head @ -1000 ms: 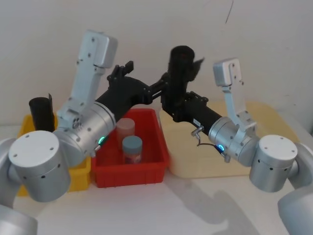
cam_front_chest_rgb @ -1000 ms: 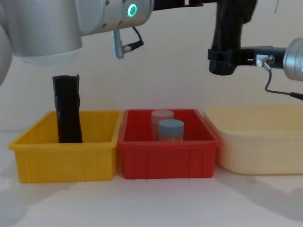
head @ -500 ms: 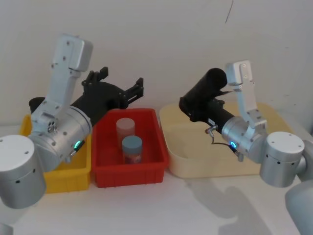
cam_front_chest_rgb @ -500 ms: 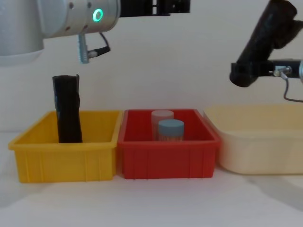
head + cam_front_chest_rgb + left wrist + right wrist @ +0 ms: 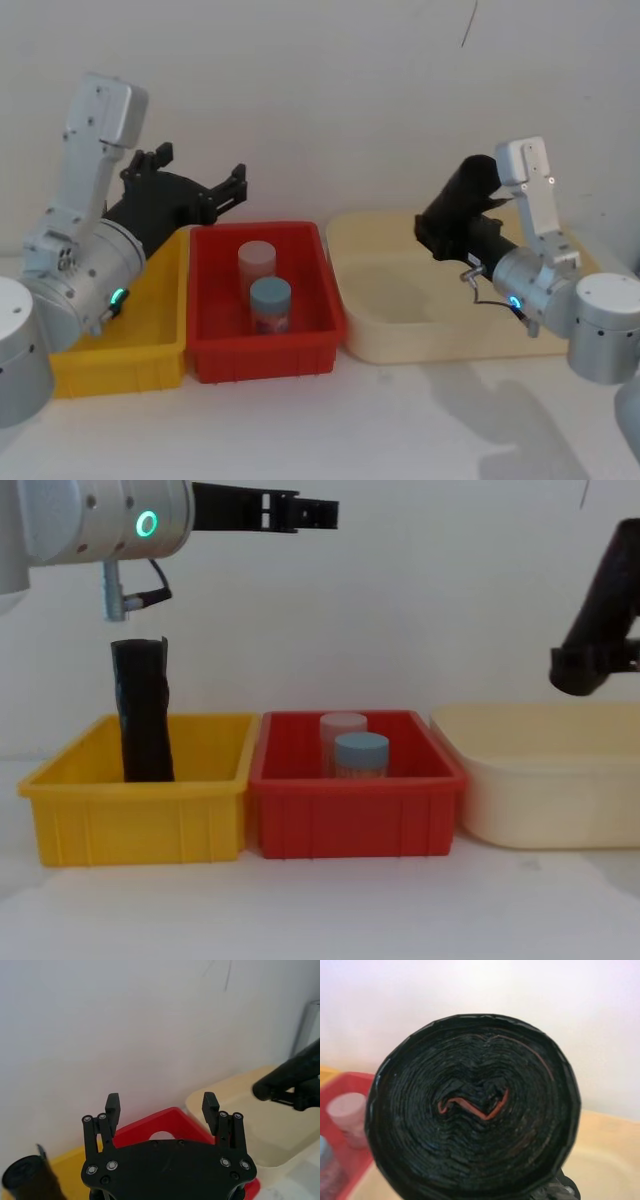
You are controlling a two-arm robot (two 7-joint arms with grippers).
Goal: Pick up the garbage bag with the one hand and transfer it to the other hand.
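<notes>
Right tool [image 5: 452,232] is pinching the garbage bag [image 5: 465,190] by its lower end, holding it tilted in the air above the cream tub [image 5: 400,335]. Left tool [image 5: 200,168] is hanging spread and empty above the yellow bin [image 5: 130,815] and red bin [image 5: 350,815] (a second black roll [image 5: 143,710] is standing in the yellow one). By this evidence the hand-over is looking complete: the receiving tool alone is carrying the bag, and nothing seems to be remaining.
</notes>
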